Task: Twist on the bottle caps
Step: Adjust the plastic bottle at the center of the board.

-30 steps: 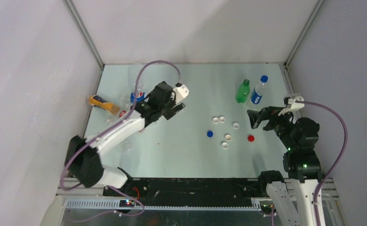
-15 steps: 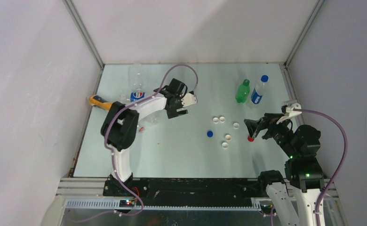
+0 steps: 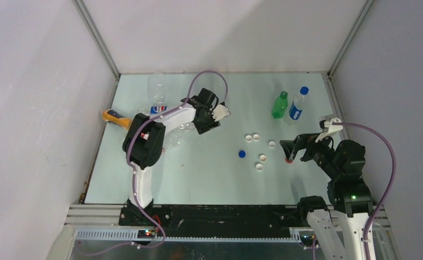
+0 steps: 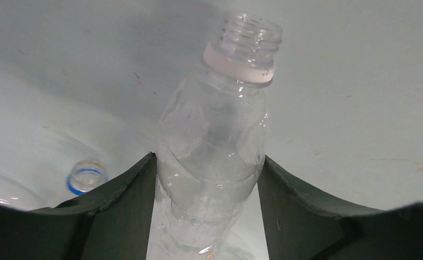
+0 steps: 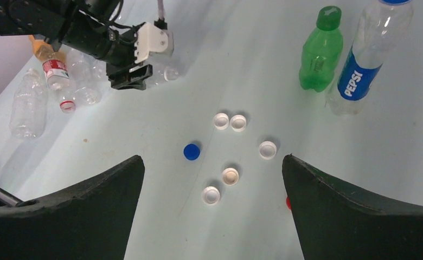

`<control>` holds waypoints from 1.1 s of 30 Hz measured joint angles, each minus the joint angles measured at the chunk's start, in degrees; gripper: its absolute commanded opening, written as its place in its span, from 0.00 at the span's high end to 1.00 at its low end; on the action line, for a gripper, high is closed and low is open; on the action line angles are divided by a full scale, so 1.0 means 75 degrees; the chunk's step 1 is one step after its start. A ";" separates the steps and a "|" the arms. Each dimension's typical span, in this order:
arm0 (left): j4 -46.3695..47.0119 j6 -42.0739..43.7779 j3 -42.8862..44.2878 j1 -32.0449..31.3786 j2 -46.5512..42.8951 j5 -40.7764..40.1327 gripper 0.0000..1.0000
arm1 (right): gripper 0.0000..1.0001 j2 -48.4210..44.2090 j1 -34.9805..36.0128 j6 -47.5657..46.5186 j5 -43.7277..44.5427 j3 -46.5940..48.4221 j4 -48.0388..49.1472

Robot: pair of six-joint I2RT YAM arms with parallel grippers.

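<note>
Left fingers [image 4: 117,216] clamped on uncapped clear bottle [image 4: 212,157], right fingers [image 5: 79,216] spread wide above loose caps [image 5: 230,176]

bright, even light; soft shadows

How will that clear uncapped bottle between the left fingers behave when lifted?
The clear bottle looks empty, so probably light. Its thin-looking wall may buckle if squeezed. Lying on its side, it could roll.

We see a pale, faintly scuffed counter [image 3: 209,179] boxed in by plain white walls [image 3: 220,32] on three sides; slim metal posts [image 3: 96,39] mark the far corners; a black rail [image 3: 220,214] runs along the near edge; the light is soft and even.
</note>
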 measured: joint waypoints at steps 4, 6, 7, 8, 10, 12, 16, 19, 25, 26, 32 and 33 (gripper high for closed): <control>-0.0012 -0.1151 -0.0224 -0.0157 -0.0286 0.0321 0.41 | 0.03 0.0367 0.0163 0.0154 0.0023 0.0003 -0.0070; 0.0079 -0.1842 -0.0548 -0.0318 -0.0557 0.0376 0.41 | 0.04 0.0574 0.0379 0.0306 0.0131 0.0006 -0.0134; 0.0117 -0.2192 -0.0758 -0.0417 -0.0711 0.0382 0.40 | 0.04 0.0714 0.0574 0.0408 0.0251 0.0009 -0.0189; 0.0146 -0.2588 -0.0982 -0.0519 -0.0880 0.0393 0.39 | 0.04 0.0842 0.0793 0.0516 0.0411 0.0015 -0.0259; 0.0210 -0.3220 -0.1358 -0.0650 -0.1163 0.0408 0.37 | 0.04 0.1096 0.1413 0.0822 0.0982 0.0020 -0.0455; 0.0268 -0.3931 -0.1746 -0.0781 -0.1460 0.0458 0.34 | 0.05 0.1437 0.2194 0.1230 0.1690 0.0029 -0.0702; 0.0408 -0.4978 -0.2352 -0.0901 -0.1947 0.0458 0.25 | 0.16 0.2133 0.3576 0.2454 0.3299 0.0020 -0.1215; 0.0653 -0.5569 -0.2871 -0.0935 -0.2323 0.0455 0.18 | 0.23 0.2541 0.4208 0.3407 0.4132 -0.0189 -0.1309; 0.1052 -0.6161 -0.3815 -0.0950 -0.3258 0.0379 0.02 | 0.43 0.3343 0.4575 0.4759 0.4855 -0.0842 -0.1137; 0.1102 -0.6207 -0.3926 -0.0953 -0.3474 0.0341 0.01 | 0.44 0.3488 0.4593 0.4919 0.4884 -0.0982 -0.1017; 0.1486 -0.6356 -0.4438 -0.0956 -0.4931 0.0277 0.00 | 0.52 0.4144 0.4619 0.5575 0.4884 -0.1679 -0.0111; 0.1591 -0.6379 -0.4535 -0.0956 -0.5182 0.0283 0.00 | 0.54 0.4284 0.4619 0.5633 0.4884 -0.1725 0.0047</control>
